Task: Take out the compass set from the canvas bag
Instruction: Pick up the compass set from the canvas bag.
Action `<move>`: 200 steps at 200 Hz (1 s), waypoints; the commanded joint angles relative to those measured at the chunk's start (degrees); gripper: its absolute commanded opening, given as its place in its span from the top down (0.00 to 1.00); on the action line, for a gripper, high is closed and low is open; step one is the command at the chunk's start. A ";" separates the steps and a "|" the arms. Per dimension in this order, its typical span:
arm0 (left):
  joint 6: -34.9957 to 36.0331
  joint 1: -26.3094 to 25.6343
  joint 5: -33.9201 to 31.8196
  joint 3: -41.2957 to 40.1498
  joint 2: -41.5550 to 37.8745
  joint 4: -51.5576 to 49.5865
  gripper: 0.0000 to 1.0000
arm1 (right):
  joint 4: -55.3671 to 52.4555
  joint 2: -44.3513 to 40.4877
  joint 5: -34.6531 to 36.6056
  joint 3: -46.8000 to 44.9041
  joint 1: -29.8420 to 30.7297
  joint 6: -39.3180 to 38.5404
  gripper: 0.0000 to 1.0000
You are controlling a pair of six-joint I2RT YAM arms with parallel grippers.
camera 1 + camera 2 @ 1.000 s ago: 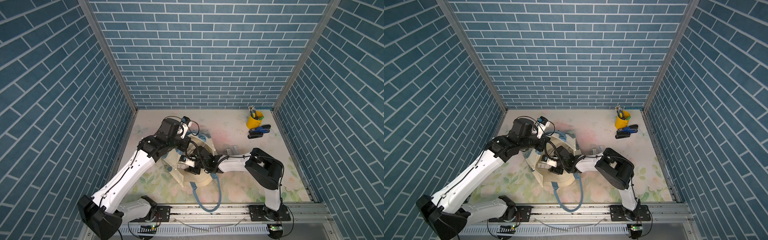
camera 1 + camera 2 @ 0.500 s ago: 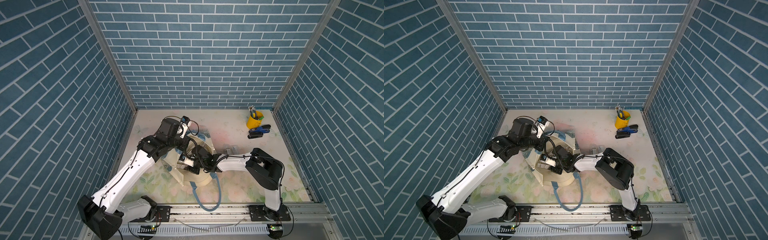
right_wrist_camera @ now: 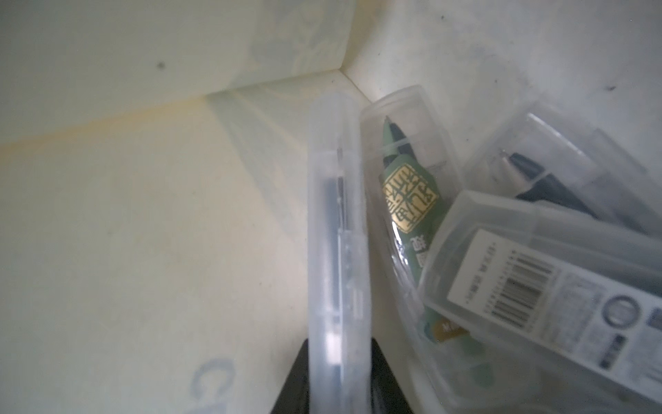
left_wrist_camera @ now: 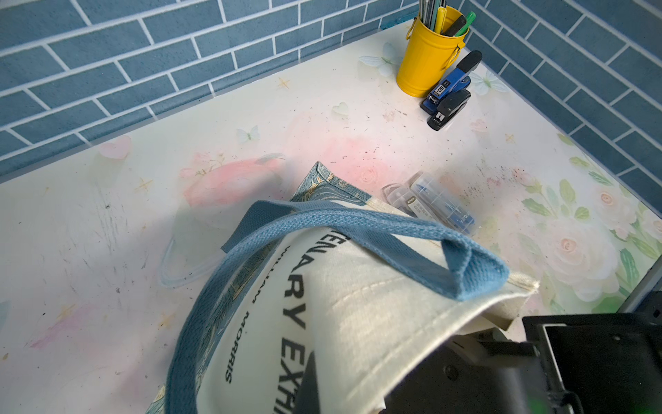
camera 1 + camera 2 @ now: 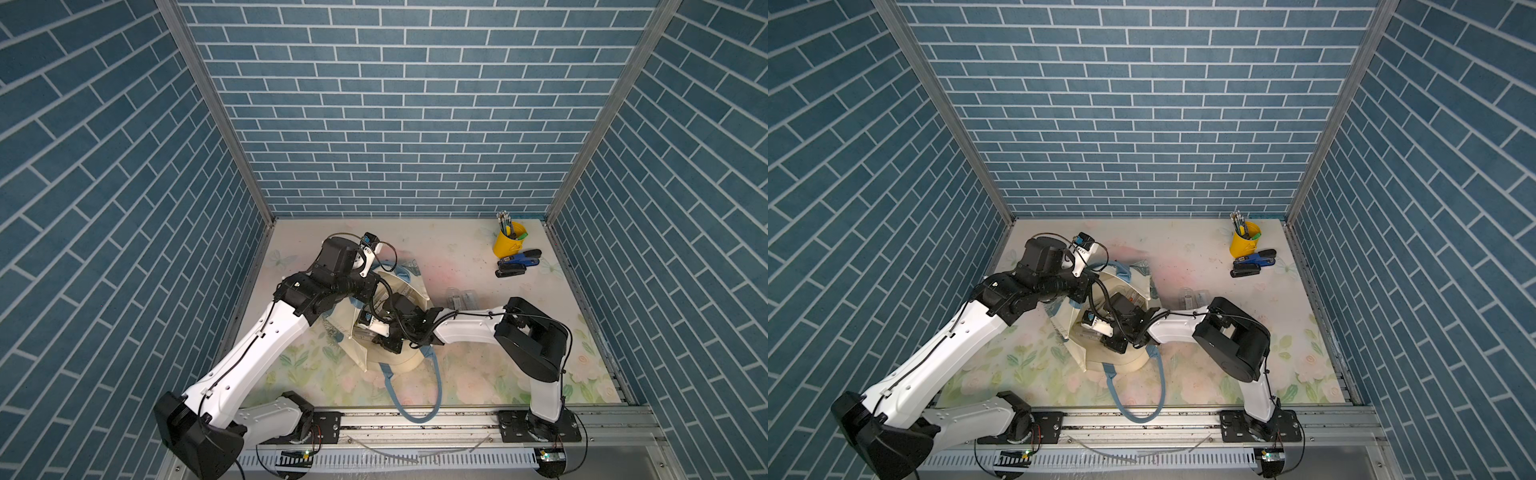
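right gripper [image 3: 340,390] clamped on the compass set [image 3: 338,233] inside the canvas bag [image 5: 399,362]
the slim clear case, judged to be the set, is stood on edge and pinched at its near end across its thin side, its long axis pointed away from the gripper toward the bag's inner corner; a green pen case [image 3: 404,200] is pressed beside it, a barcoded case [image 3: 537,286] beyond; the bag's rim is held up by the clenched left gripper [image 5: 374,289]; with only one end held, the smooth case could be pivoted loose on withdrawal, or snagged on its neighbours or the rim
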 commanded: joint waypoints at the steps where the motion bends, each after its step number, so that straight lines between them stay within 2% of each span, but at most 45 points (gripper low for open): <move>1: 0.41 -0.04 1.39 -0.04 -1.83 3.75 1.00 | -2.95 -1.54 -0.88 2.66 0.85 1.71 0.81; 51: 0.11 -0.03 1.09 -0.61 -2.88 4.20 1.00 | -4.65 -6.48 1.96 0.53 0.99 3.30 0.91; 131: -0.66 0.00 -0.75 -1.25 -3.86 5.23 1.00 | -8.97 -17.70 7.29 -8.45 0.98 2.27 0.95; 200: -1.96 0.09 -2.66 -1.41 -3.56 5.96 1.00 | -17.21 -31.66 4.72 -12.65 1.03 0.93 1.00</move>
